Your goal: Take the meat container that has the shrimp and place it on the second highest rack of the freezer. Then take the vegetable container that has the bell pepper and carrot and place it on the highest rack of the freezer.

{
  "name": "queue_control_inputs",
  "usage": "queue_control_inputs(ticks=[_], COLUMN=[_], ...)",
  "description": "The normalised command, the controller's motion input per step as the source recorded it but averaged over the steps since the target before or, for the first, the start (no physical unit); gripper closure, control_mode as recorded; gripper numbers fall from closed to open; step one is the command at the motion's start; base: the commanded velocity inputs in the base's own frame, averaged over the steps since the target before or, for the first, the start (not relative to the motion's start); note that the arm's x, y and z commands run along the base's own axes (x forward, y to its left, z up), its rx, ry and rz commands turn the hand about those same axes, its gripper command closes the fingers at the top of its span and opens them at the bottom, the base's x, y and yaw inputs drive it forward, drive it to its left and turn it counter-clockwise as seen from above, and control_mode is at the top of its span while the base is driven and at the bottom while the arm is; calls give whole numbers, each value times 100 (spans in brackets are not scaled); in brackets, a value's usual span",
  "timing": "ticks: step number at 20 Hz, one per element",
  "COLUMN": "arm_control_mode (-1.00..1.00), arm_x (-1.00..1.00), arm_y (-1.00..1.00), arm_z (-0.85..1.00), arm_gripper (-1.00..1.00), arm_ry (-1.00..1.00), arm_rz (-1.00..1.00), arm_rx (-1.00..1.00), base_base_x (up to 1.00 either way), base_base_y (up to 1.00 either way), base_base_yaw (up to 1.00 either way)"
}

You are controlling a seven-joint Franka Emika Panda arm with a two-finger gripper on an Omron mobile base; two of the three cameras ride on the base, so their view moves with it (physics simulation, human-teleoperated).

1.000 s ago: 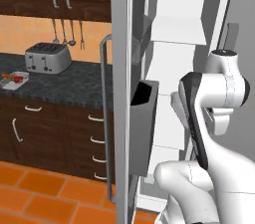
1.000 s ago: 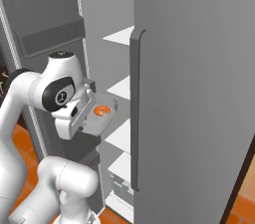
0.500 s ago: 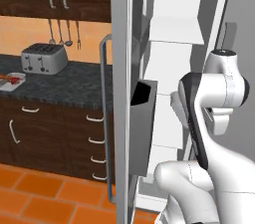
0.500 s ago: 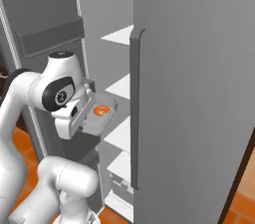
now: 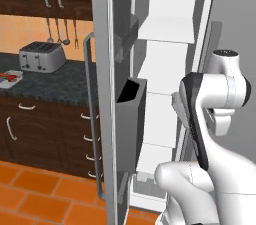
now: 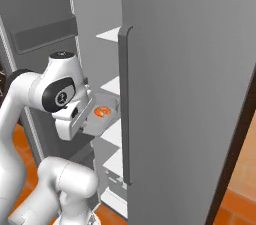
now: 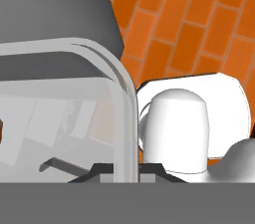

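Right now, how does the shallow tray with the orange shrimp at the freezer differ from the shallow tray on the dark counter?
Support: the shrimp tray is up in the air, clamped in the shut gripper at the open freezer; the counter tray rests on the dark counter.
Contents: the shrimp tray carries one curled orange shrimp; the counter tray shows red and orange pieces.
Shared: both are shallow, pale trays.

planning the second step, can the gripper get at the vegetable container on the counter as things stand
Probably not. The gripper is shut on the shrimp container at the open freezer, while the vegetable container sits far off on the counter beyond the door.
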Motion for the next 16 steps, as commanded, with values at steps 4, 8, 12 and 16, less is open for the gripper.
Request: queue_control_inputs(ticks=[4,8,12,16], arm_control_mode=[100,100,100,100], arm_x=[0,0,0,0], arm_y=[0,0,0,0], arm_z=[0,0,0,0], arm_gripper=[100,100,100,100], arm_ry=[0,0,0,0], arm_rz=[0,0,0,0], arm_rx=[0,0,0,0], base_base_x=[32,55,19,-16], base_base_y=[-1,0,25,31], base_base_yaw=[0,1,10,15])
